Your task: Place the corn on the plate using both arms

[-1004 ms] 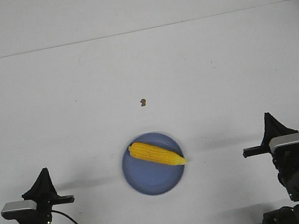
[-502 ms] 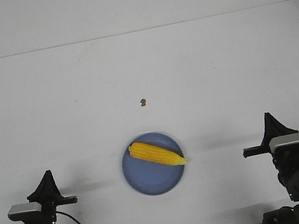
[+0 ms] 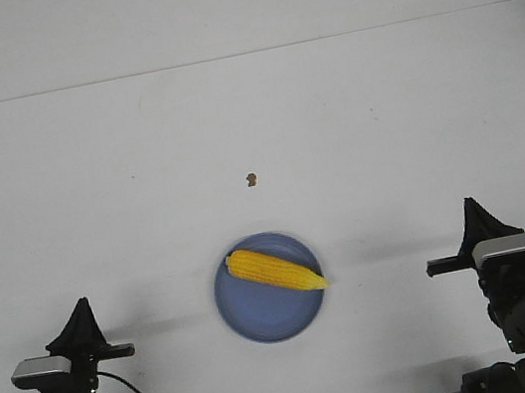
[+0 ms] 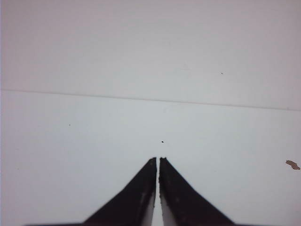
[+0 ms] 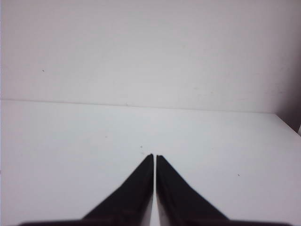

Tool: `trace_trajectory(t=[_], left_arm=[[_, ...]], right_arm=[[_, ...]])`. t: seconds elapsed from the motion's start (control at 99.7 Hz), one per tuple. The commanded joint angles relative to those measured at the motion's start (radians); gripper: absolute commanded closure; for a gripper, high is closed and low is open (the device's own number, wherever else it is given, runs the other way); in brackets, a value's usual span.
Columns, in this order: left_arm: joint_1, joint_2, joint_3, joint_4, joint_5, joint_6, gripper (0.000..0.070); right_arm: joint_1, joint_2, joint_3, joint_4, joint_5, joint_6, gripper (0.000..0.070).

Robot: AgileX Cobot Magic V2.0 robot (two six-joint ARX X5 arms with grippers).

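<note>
The yellow corn [image 3: 275, 270] lies across the round periwinkle-blue plate [image 3: 252, 314] near the table's front middle, its pointed end toward the right rim. My left gripper [image 3: 81, 304] is shut and empty at the front left, well apart from the plate; the left wrist view shows its tips [image 4: 157, 160] closed over bare table. My right gripper [image 3: 470, 204] is shut and empty at the front right; the right wrist view shows its tips [image 5: 154, 156] closed. Corn and plate are out of both wrist views.
A tiny brown speck [image 3: 252, 179] lies on the white table [image 3: 380, 116] behind the plate; it also shows in the left wrist view [image 4: 292, 164]. The table's far edge meets a white wall. Black cables trail from the left arm's base.
The left arm has sunk slightly. The right arm, corn and plate have not moved.
</note>
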Motion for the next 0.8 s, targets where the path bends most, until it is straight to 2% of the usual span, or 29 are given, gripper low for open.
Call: trace_trajectory(t=[0.0,0.612,0.793], left_arm=[[0.001,-0.001,-0.02,0.012,0.0,0.0,0.0688],[0.001,-0.001,-0.02,0.012,0.0,0.0,0.0688],[0.001,-0.001,-0.02,0.012,0.0,0.0,0.0688]], right_arm=[[-0.001,0.001,0.006,0.01,0.003,0.014,0.0687],[0.0,0.0,0.003,0.027,0.002,0.011,0.0687],[-0.001,-0.064,-0.028,0.028,0.023,-0.024,0.0687]])
